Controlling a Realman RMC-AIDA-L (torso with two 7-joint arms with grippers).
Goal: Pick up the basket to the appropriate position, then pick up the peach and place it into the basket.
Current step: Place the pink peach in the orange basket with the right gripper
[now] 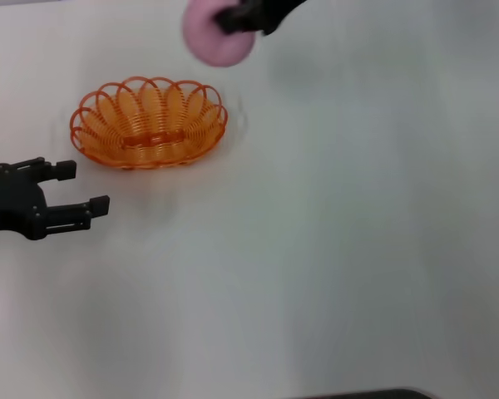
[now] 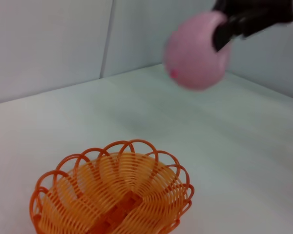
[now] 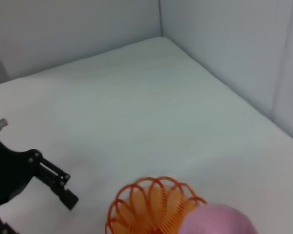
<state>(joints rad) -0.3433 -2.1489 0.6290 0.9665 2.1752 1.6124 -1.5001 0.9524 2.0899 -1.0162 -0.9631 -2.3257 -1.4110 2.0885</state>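
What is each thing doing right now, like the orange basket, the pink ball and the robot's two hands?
Oval orange looped-wire basket: upright on the white table, nothing inside.
Round pale-pink peach: held up in the air, beyond the basket's far rim, not in it.
Right gripper: shut on the peach, raised above the table.
Left gripper: fingers open, holding nothing, beside the basket without touching it.

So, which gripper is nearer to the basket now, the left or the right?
Left, narrowly. The left gripper hangs open and empty just in front of the basket, to its left. The right gripper holds the peach raised beyond the basket's far right rim.
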